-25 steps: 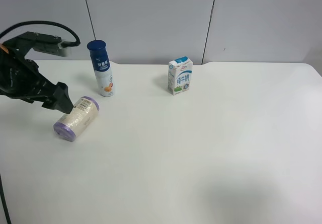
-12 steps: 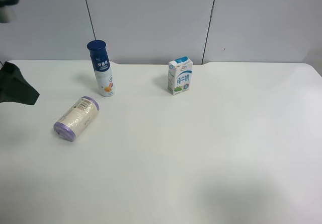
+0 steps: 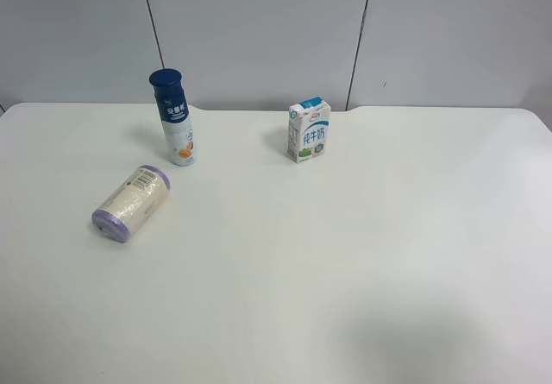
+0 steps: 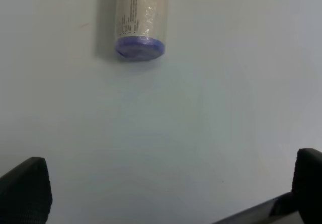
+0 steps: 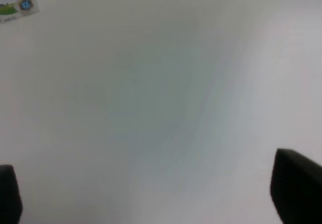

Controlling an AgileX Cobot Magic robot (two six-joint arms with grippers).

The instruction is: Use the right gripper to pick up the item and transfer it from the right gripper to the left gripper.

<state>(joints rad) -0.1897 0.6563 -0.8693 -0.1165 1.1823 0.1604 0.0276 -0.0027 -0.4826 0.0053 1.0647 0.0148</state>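
Observation:
The item, a cream roll (image 3: 131, 203) with purple ends and a barcode label, lies on its side on the white table at the exterior high view's left. It also shows in the left wrist view (image 4: 139, 18), well ahead of my left gripper (image 4: 168, 194), whose black fingertips (image 4: 25, 194) stand wide apart and empty above the table. My right gripper (image 5: 151, 194) is open and empty too, its fingertips (image 5: 294, 191) far apart over bare table. Neither arm shows in the exterior high view.
A tall white bottle with a dark blue cap (image 3: 173, 118) stands behind the roll. A small blue-white milk carton (image 3: 309, 129) stands mid-table at the back; its corner shows in the right wrist view (image 5: 15, 0). Grey wall panels rise behind the table (image 3: 362, 254).
The black gripper with the cable was beside the roll a second ago; it drew back off the exterior high view's left edge. The roll lies where it was.

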